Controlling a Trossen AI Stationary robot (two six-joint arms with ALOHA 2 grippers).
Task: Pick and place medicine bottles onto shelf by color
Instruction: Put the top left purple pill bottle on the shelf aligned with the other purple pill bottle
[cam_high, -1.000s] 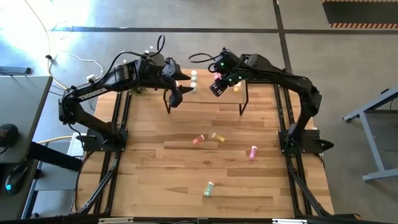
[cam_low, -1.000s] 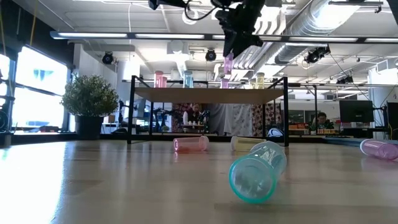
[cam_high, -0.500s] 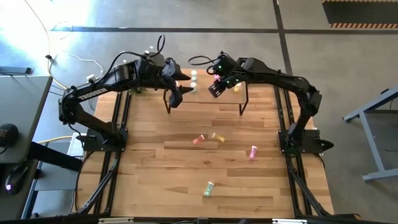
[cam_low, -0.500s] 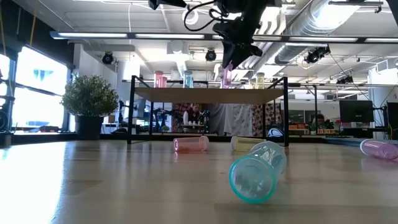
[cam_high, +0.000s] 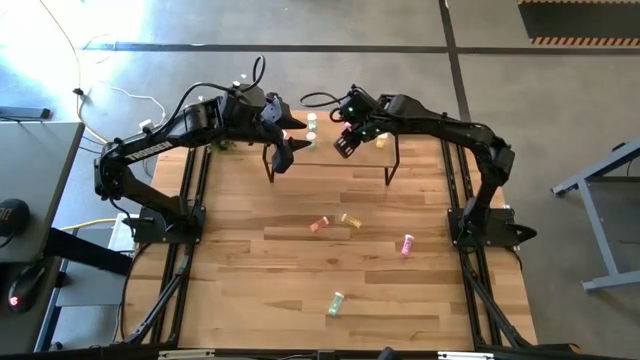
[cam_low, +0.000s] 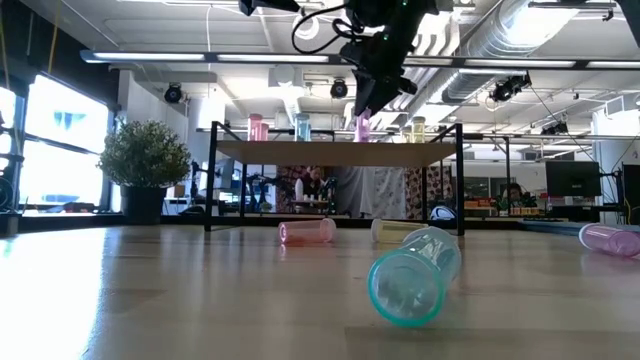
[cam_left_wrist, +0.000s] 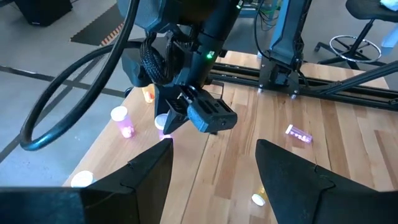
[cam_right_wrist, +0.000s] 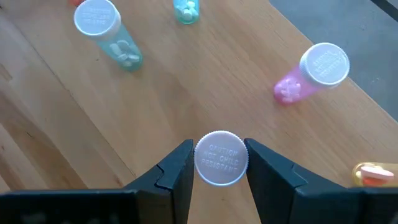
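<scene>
right gripper (cam_right_wrist: 221, 163): fingers clamped on a white-capped pink bottle (cam_right_wrist: 221, 158), held upright low over the shelf (cam_low: 340, 152) | just beyond it on the shelf: pink bottle (cam_right_wrist: 314, 73), two mint bottles (cam_right_wrist: 107, 32), orange bottle (cam_right_wrist: 373, 175) | left gripper (cam_left_wrist: 214, 171): fingers apart, over the shelf's other end | table (cam_high: 300, 260): four bottles lying well below the shelf

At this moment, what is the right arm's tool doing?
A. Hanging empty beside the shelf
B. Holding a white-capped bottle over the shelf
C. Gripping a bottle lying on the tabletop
B: the right tool is closed on a white-capped bottle above the shelf, near a standing pink bottle.
</scene>
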